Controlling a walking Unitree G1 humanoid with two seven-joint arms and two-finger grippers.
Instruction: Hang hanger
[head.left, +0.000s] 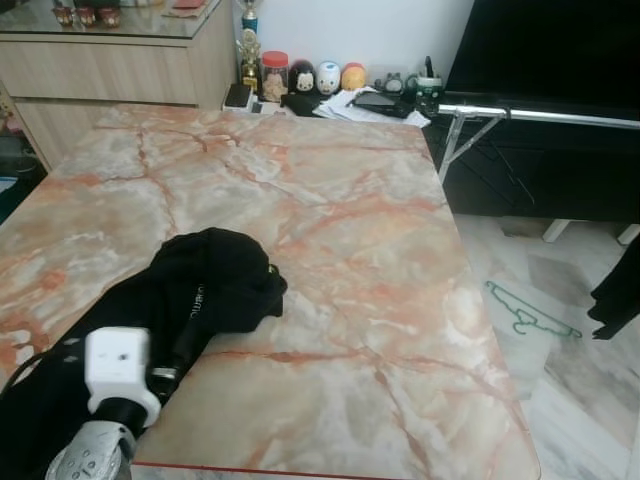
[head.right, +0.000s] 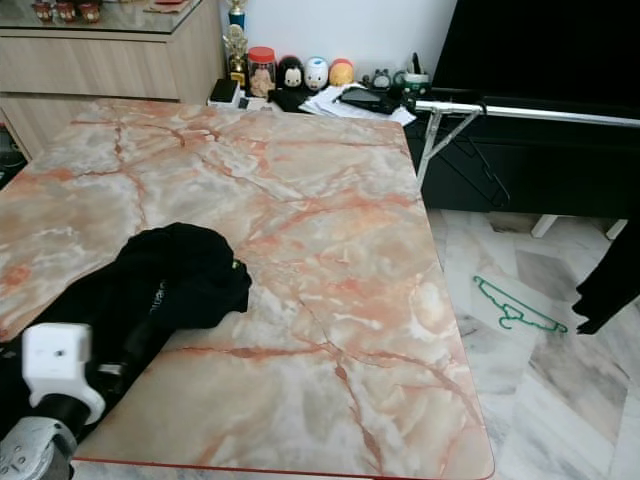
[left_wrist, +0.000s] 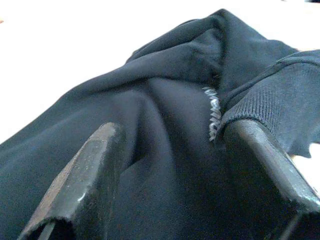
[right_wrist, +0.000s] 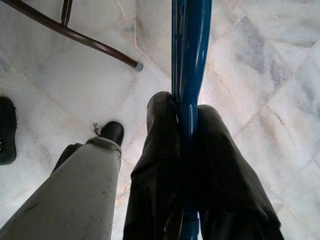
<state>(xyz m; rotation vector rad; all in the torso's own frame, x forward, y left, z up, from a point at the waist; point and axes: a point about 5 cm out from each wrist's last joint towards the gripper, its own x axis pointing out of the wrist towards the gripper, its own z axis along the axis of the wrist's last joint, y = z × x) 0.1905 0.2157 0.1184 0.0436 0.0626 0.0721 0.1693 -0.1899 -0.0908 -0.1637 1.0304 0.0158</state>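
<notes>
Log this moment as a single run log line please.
left gripper: open, over black garment on table | right gripper: shut on blue hanger | green hanger: floor

soft even daylight, blown-out white background in left wrist view, mild blur

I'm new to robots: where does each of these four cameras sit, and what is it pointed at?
Left eye view: on the head, looking down at the marble table, the black garment and the left arm.
Right eye view: the head's other eye, same scene; both show a green hanger on the floor.
Left wrist view: on the left wrist, looking along the open left gripper at the garment.
Right wrist view: on the right wrist, facing the floor; the right gripper clamps a blue hanger, beside a person's leg.
</notes>
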